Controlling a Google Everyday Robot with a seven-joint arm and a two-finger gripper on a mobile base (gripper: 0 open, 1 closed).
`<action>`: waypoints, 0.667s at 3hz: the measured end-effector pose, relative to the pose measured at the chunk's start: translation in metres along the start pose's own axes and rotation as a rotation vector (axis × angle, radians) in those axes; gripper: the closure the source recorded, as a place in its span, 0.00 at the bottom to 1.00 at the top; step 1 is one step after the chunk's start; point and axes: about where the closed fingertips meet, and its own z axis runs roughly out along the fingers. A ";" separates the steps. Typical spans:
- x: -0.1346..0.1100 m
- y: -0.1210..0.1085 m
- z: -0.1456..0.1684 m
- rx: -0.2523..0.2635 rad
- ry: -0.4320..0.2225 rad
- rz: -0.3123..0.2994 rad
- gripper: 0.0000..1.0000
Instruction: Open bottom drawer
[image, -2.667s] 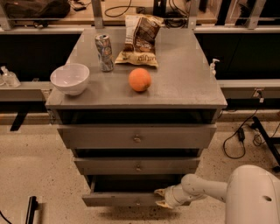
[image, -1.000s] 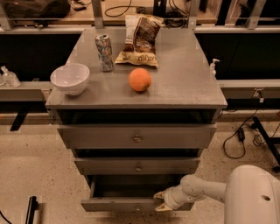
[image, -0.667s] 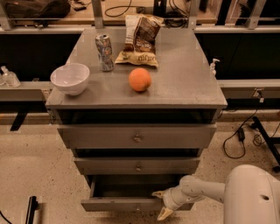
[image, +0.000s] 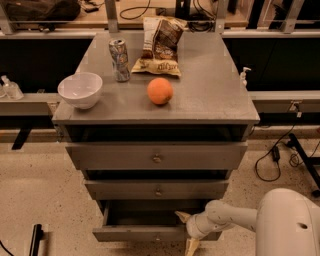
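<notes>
At the foot of the grey metal cabinet (image: 210, 100), the slim grey flat-fronted bottom drawer (image: 135, 233) sits partly pulled out (dark interior showing), so some travel seems left. Its long axis runs left-right, front facing the camera. The white two-finger gripper (image: 186, 231) straddles the front's right part, fingers apart.

- The white arm (image: 232, 216) reaches leftward and low from the rounded white body (image: 290, 225) at the lower right.
- The gripper (image: 187, 231) sits at the bottom of the view, just right of centre, with its two tan fingers (image: 182, 216) spread apart, one above the other.
</notes>
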 end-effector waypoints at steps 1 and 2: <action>0.006 0.015 -0.002 -0.013 0.012 0.036 0.00; 0.015 0.035 -0.003 -0.050 0.045 0.074 0.24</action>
